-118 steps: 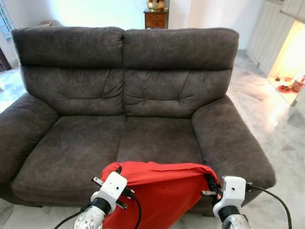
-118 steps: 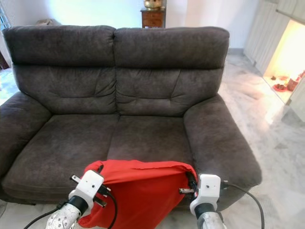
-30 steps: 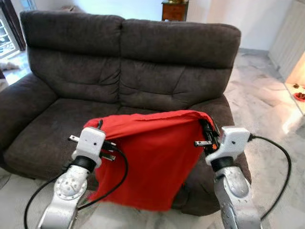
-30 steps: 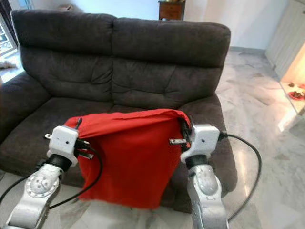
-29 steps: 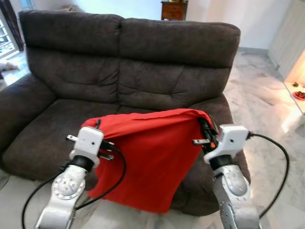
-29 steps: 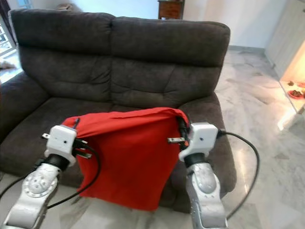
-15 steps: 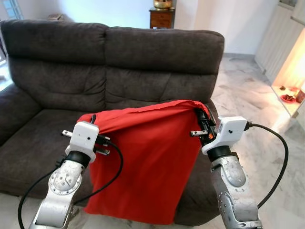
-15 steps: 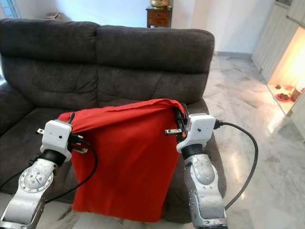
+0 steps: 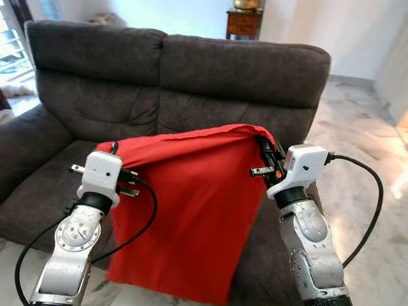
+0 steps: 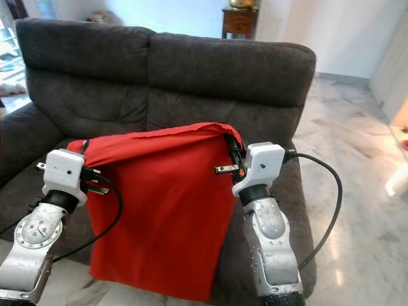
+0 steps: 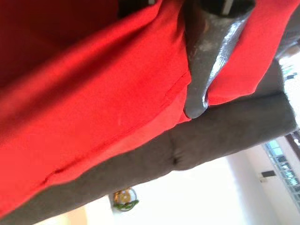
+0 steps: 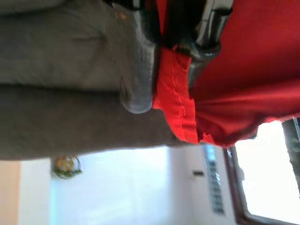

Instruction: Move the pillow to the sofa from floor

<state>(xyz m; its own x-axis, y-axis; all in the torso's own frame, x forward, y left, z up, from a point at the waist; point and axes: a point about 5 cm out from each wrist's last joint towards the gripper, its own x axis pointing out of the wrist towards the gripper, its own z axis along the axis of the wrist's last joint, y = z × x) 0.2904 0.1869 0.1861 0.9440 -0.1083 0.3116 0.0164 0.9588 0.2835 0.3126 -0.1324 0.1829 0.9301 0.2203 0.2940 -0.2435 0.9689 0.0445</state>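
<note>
The red pillow (image 9: pixel 191 210) hangs in the air in front of the dark grey two-seat sofa (image 9: pixel 191 76), stretched flat between the two raised arms like a limp sheet. Its top edge runs level with the foot of the sofa's backrest, and its lower edge droops below the front edge of the seat cushions, clear of them.

The right gripper (image 12: pixel 161 70) is clamped on the pillow's upper right corner. In the right wrist view its two black fingers (image 12: pixel 136 70) stand close together with only a thin fold of red seam pinched between them, so the grip is tight and almost fully closed. That corner sits above the inner edge of the sofa's right armrest (image 9: pixel 319 197).

The left gripper (image 9: pixel 115 150) is at the pillow's upper left corner, above the front part of the left seat cushion. In the left wrist view one black finger (image 11: pixel 206 61) lies pressed across the red cloth, with fabric bunched on both sides of it; the second finger is hidden, so how far the fingers stand apart cannot be told, though the corner hangs taut from that spot.

A black cable (image 9: pixel 366 204) loops from the right wrist out over the pale marble floor (image 9: pixel 363 127). Behind the sofa stands a small wooden cabinet (image 9: pixel 244 22) with a brass vessel (image 9: pixel 246 4) on top.
</note>
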